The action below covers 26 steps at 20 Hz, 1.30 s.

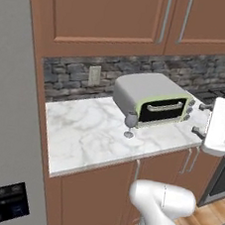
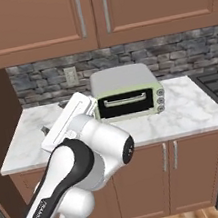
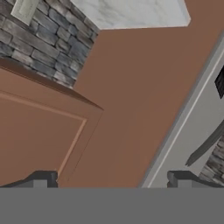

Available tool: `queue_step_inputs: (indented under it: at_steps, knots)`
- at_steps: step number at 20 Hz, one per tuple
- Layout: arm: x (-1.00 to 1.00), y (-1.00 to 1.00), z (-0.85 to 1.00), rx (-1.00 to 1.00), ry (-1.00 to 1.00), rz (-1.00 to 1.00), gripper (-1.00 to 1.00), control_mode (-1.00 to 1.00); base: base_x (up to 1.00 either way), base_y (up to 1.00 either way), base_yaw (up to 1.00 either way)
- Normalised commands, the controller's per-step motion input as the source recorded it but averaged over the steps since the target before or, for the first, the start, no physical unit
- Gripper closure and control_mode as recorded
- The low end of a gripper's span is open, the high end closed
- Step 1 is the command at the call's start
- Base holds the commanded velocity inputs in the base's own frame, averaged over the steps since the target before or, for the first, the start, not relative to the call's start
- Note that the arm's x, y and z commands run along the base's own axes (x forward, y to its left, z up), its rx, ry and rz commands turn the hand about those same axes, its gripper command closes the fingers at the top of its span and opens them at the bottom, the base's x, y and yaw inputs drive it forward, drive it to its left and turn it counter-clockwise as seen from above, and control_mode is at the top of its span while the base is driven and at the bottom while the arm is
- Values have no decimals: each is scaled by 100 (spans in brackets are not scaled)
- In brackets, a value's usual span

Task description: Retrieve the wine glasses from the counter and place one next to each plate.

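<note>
White robot arm rises nearest in the left base view; beyond it, a small translucent grey-blue stemmed wine glass stands on the white grey-veined marble counter, just in front of the grey toaster oven. Right base view: the arm covers the oven's left side. Hand view: gripper wide open, empty, facing brown cabinet wood.

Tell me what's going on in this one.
A white arm faces a short marble counter under wooden cabinets. One wine glass stands upright on the counter just in front of a toaster oven, untouched. The gripper is raised and empty, its fingers wide apart, and the hand camera looks at cabinet fronts and backsplash rather than the glass. No plate is in sight, so the fetching has not begun.
</note>
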Motion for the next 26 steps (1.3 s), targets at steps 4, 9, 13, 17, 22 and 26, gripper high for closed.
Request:
queue_step_inputs:
  at_steps: [4, 9, 13, 17, 22, 26]
  knots:
    - [0, 0, 0, 0, 0, 0, -100, 100, 0, 71, -2]
    - [0, 0, 0, 0, 0, 0, -100, 100, 0, 56, -4]
    - [0, 0, 0, 0, 0, 0, -100, 100, 0, 16, -2]
    - [0, 0, 0, 0, 0, 0, -100, 100, 7, -19, 0]
    - [0, 0, 0, 0, 0, 0, -100, 100, 56, -20, 0]
    - [0, 0, 0, 0, 0, 0, -100, 100, 21, -57, 6]
